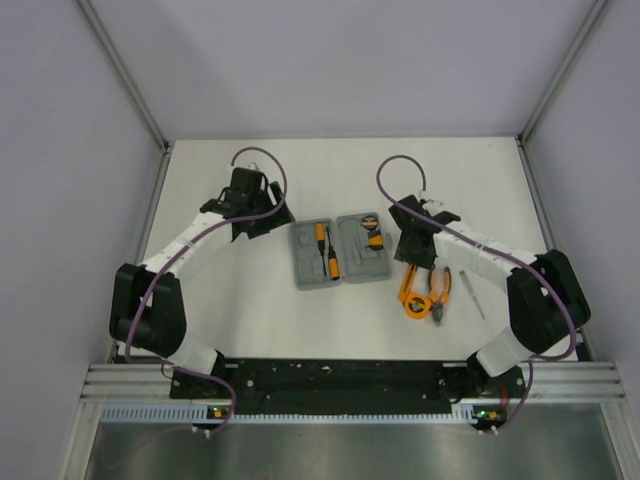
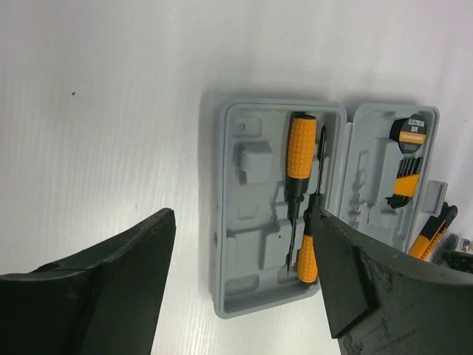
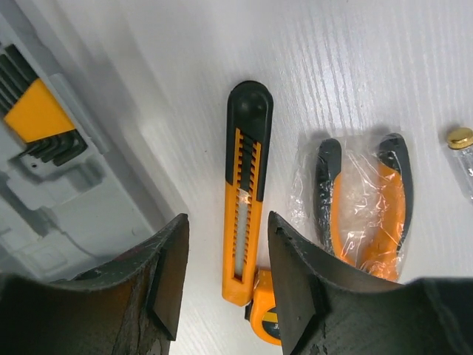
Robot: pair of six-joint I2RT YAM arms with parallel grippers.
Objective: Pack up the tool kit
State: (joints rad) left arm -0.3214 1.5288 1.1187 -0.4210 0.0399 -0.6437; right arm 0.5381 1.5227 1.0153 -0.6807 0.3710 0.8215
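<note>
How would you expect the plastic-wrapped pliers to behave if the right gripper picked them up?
The pliers lie in crinkled clear film, so a grip would probably slip on it. Their spread handles may pivot when squeezed. Lying flat, they seem unlikely to roll.

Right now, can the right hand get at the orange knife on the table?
Probably yes: the open right hand hangs over the knife, nothing covers it, and the pliers lie clear beside it.
</note>
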